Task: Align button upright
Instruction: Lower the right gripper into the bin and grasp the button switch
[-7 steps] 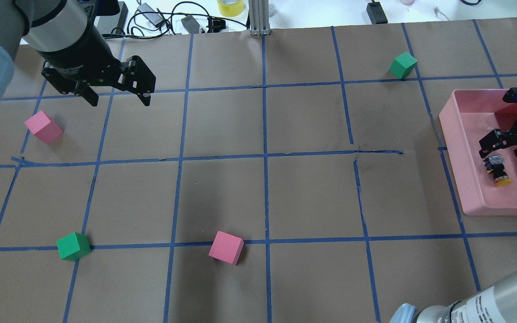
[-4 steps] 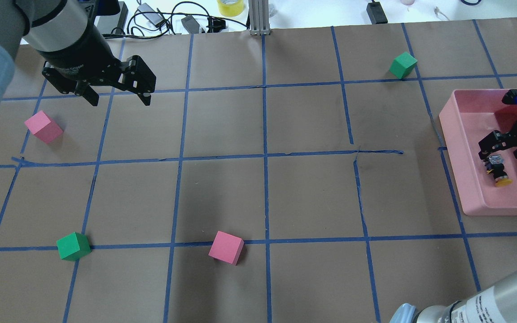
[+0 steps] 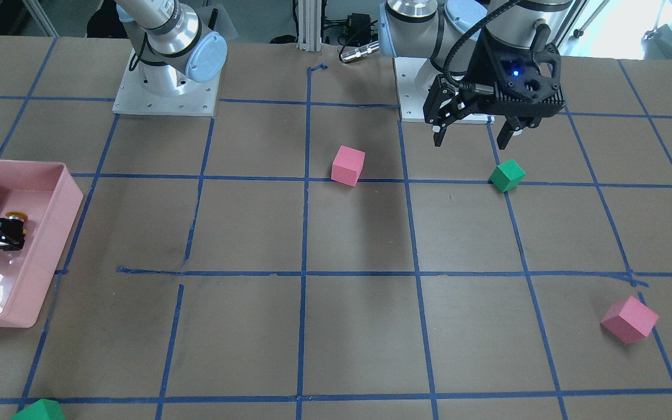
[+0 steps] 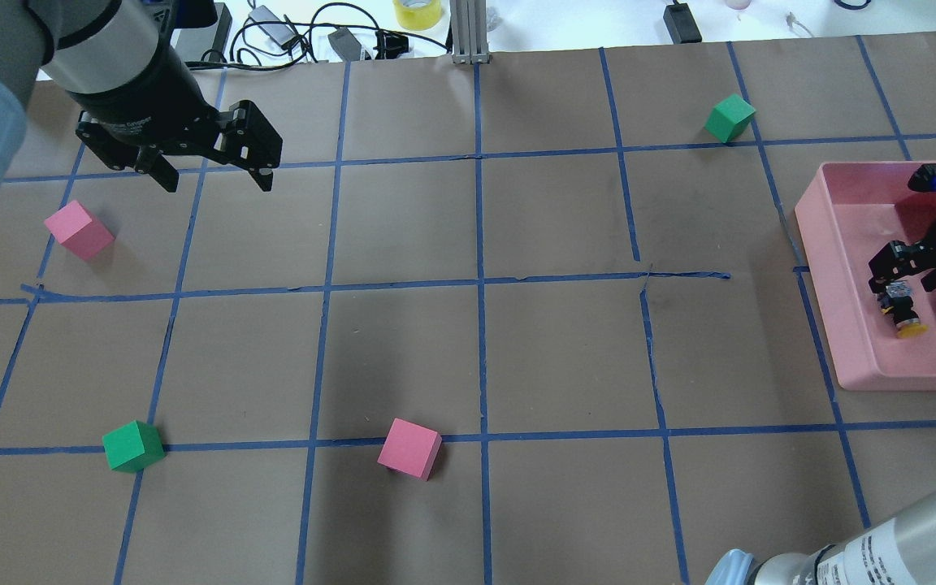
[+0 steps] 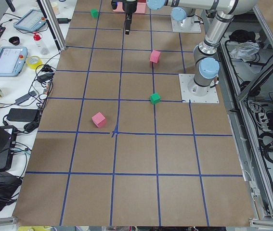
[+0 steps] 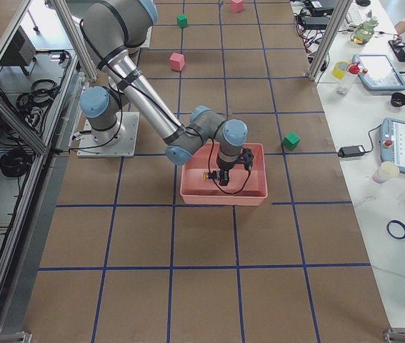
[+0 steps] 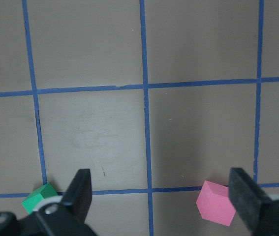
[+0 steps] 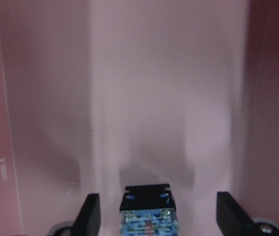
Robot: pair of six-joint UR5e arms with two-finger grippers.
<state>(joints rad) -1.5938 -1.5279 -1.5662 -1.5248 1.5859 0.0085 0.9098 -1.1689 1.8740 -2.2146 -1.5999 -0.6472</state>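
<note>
**Button on its side in the tray**

The button lies flat in the pink tray at the worktop's right edge, its yellow cap toward the robot. The right gripper straddles its base, jaws wide, gripping nothing. The left gripper (also spread wide and empty) hangs near the far-left corner.
</note>
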